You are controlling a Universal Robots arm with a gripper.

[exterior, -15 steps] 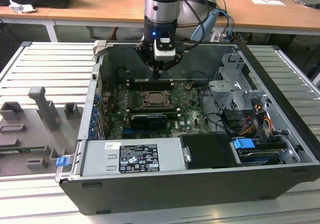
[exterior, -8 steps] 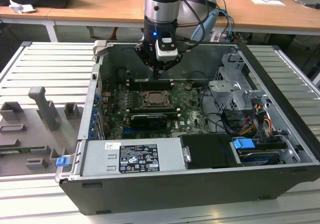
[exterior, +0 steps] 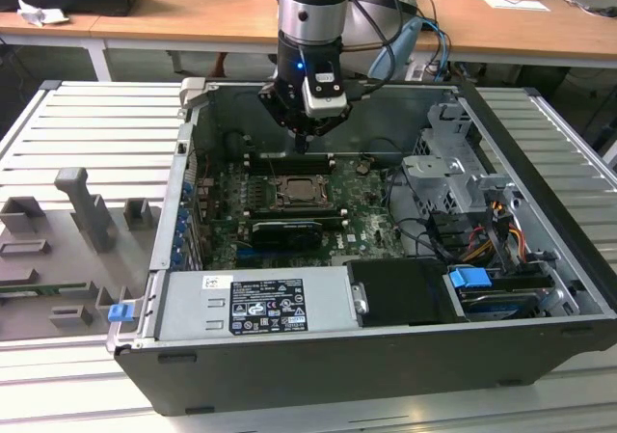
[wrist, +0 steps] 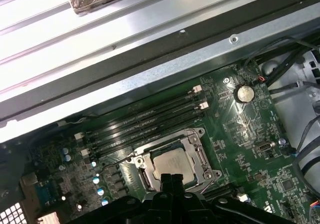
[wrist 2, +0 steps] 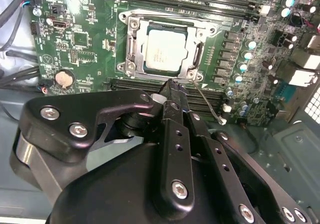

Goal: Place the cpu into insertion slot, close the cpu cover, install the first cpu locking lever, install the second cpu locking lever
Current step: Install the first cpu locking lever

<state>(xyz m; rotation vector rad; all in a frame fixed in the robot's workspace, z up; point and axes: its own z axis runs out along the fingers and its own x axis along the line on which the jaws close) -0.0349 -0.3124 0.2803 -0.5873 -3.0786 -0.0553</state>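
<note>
The cpu (wrist 2: pixel 165 49) lies flat in the insertion slot (wrist 2: pixel 198 54) on the green board, its pale metal top showing. The cpu cover (wrist 2: pixel 131 39) lies down around it as a silver frame. A thin wire locking lever (wrist 2: pixel 207 104) sticks out loose from one corner of the socket towards my gripper. My gripper (wrist 2: pixel 170 84) hangs above the board just beside the socket, fingers shut together with nothing between them. In the exterior view it (exterior: pixel 302 146) hovers just behind the cpu (exterior: pixel 294 190). The first wrist view shows the gripper (wrist: pixel 172 178) at the edge of the cpu (wrist: pixel 173 164).
Long black memory slots (wrist: pixel 150 121) run on both sides of the socket. A black graphics card (exterior: pixel 286 232) lies in front, then the power supply (exterior: pixel 255 303). A drive cage (exterior: pixel 453 177) and cables fill the exterior view's right. A grey fixture tray (exterior: pixel 77 221) lies outside the case.
</note>
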